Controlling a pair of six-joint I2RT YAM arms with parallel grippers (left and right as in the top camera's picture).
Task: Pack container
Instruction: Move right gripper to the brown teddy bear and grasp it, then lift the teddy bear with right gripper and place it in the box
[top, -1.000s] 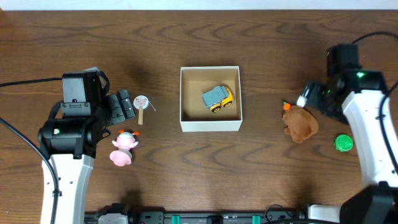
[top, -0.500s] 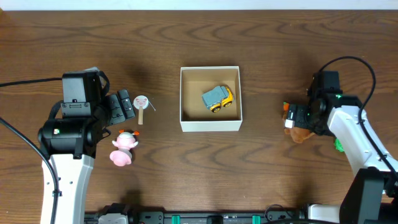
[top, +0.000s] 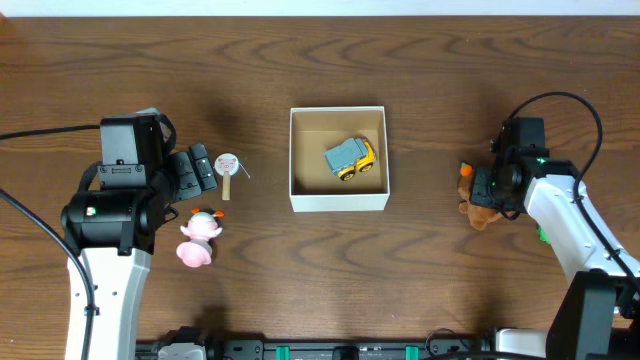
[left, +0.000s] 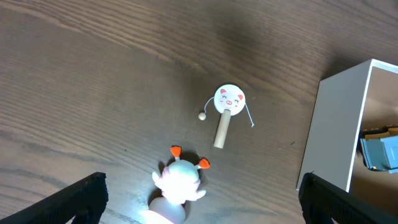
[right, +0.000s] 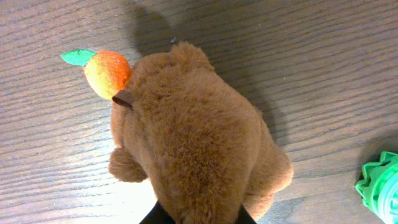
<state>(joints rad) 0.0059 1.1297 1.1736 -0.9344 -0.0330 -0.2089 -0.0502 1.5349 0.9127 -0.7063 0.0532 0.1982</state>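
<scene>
Table (top: 420, 60) wood borders container (top: 338, 202) all round.

A square, shallow cardboard container (top: 338, 202) sits upright and open-topped at the middle of the dark wooden table (top: 430, 60), its sides running parallel to the table's edges. The outer walls and rim are white, the inside plain brown. One blue-and-yellow toy truck (top: 350, 158) lies inside it.
</scene>
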